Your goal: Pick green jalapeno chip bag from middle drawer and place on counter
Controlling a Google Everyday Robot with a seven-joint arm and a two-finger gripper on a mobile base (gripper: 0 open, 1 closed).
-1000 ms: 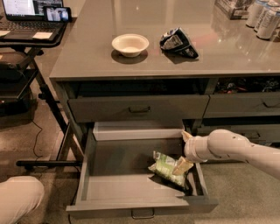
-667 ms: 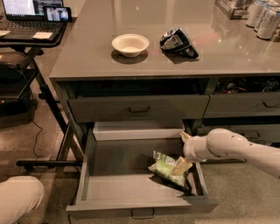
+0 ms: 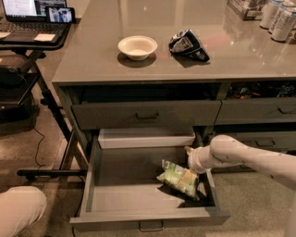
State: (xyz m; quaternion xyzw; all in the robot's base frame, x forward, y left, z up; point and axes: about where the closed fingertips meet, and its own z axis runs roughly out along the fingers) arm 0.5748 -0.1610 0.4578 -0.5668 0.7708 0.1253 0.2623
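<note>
The two-finger gripper [image 3: 189, 168] is positioned inside the open drawer, at the right end of its interior, on the end of a smooth white cylindrical arm [image 3: 243, 156] that enters from the right side of the view. The gripper rests against the right end of the small pale green and white glossy chip bag [image 3: 172, 173]; the gripper is open and does not have hold of the bag. The bag lies tilted on the floor of the wide, deep dark grey middle drawer [image 3: 148, 216], in the right half. This drawer is pulled fully out, with a small metal bar handle [image 3: 151, 226] on its flat front panel. A shallower grey drawer [image 3: 145, 114] directly above is closed. The large glossy grey counter [image 3: 92, 60] carries a round white bowl [image 3: 137, 46], a crumpled black-and-silver snack bag [image 3: 188, 44] just beside it, and pale cans [image 3: 281, 21] at the far right corner. An open laptop [image 3: 25, 14] stands on a black stand [image 3: 32, 44] to the left.
</note>
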